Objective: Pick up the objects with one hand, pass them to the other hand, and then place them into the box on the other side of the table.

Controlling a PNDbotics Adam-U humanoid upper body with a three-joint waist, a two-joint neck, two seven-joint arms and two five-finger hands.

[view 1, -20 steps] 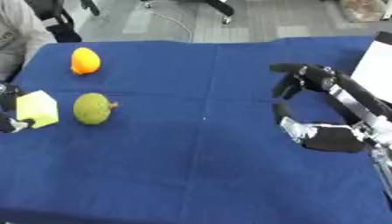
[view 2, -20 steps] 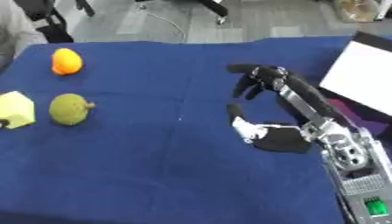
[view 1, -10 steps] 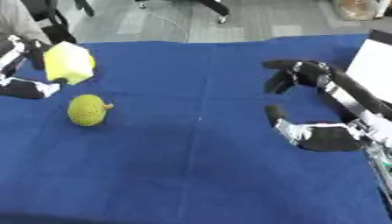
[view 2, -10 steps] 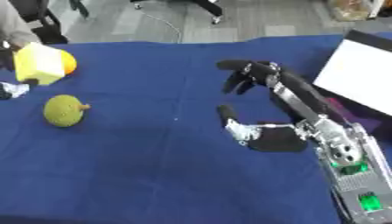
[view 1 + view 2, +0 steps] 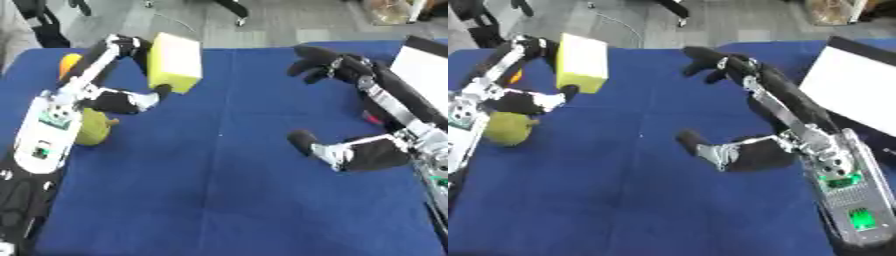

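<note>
Office or lab: grey floor [image 5: 262,20], chair castors [image 5: 238,7], blue-clothed table [image 5: 227,190].

Blue cloth-covered counter [image 5: 236,200] in the foreground; grey floor [image 5: 262,25] beyond its far edge, with black chair legs [image 5: 671,7] and a cable [image 5: 614,22].

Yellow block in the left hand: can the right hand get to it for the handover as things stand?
Probably yes. The left hand holds the yellow block up, its right face bare; the right hand is open, with only bare blue cloth between them.
</note>
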